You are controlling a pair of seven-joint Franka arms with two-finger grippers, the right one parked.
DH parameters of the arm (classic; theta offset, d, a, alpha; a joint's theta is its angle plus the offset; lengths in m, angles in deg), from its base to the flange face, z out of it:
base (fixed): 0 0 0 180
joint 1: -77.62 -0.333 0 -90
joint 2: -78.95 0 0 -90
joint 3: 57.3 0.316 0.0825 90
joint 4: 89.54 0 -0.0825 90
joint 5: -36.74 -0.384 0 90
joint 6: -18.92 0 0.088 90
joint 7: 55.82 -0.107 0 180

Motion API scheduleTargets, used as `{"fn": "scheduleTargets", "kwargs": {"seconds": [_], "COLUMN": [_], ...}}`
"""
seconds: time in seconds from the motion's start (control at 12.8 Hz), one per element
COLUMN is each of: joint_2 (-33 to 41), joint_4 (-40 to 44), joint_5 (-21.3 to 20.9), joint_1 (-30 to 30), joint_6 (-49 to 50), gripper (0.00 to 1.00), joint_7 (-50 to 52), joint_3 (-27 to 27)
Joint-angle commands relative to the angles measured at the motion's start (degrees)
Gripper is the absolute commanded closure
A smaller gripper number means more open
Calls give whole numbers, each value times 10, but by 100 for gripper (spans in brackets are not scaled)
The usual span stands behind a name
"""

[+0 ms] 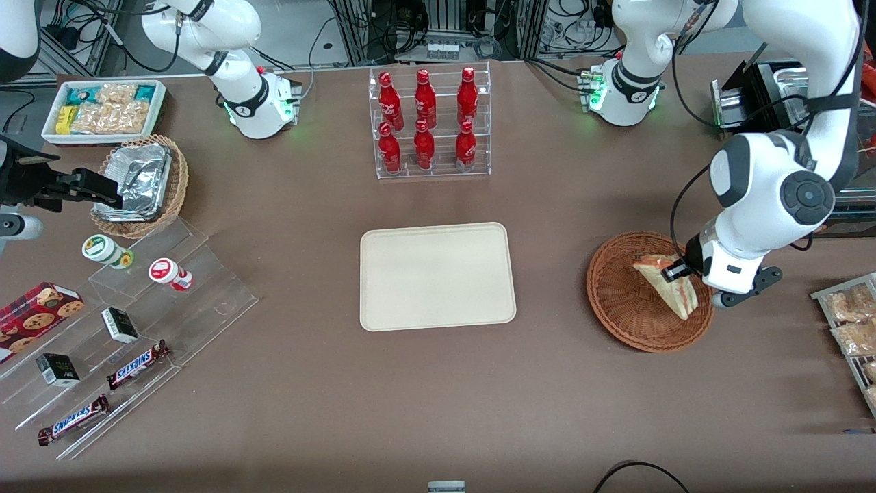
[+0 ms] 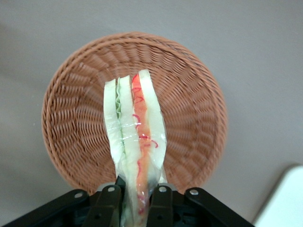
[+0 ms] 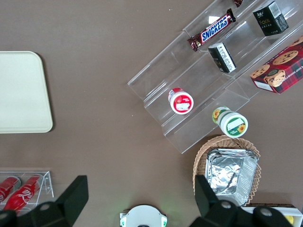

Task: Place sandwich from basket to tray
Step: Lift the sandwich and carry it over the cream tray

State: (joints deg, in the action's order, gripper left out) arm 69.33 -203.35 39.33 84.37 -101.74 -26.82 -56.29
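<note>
The sandwich [image 1: 671, 287], a wrapped white-bread wedge with red and green layers, hangs tilted just above the reddish-brown woven basket [image 1: 619, 301] at the working arm's end of the table. My gripper [image 1: 677, 270] is shut on one end of the sandwich. In the left wrist view the sandwich [image 2: 135, 127] stands edge-on between the two black fingers [image 2: 161, 205], with the basket [image 2: 189, 118] below it and nothing else inside. My gripper [image 2: 137, 205] pinches the wrapped bread. The cream tray [image 1: 436, 275] lies flat at the table's middle, bare, beside the basket toward the parked arm.
A clear rack of red bottles [image 1: 428, 123] stands farther from the front camera than the tray. A wire shelf of snack packets [image 1: 852, 325] sits at the working arm's edge. A tan wicker basket with foil containers [image 1: 140, 181] and acrylic steps with snacks [image 1: 130, 329] lie toward the parked arm.
</note>
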Motion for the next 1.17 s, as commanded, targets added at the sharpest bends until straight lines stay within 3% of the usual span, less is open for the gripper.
{"fn": "scheduleTargets", "kwargs": {"seconds": [0.0, 0.31, 1.09], "joint_2": [-8, -35, -257], "joint_4": [51, 104, 311], "joint_5": [-7, -3, -3], "joint_1": [47, 141, 325], "joint_6": [50, 57, 45], "gripper": [100, 100, 100], "joint_7": [7, 7, 135], "joint_3": [0, -1, -1]}}
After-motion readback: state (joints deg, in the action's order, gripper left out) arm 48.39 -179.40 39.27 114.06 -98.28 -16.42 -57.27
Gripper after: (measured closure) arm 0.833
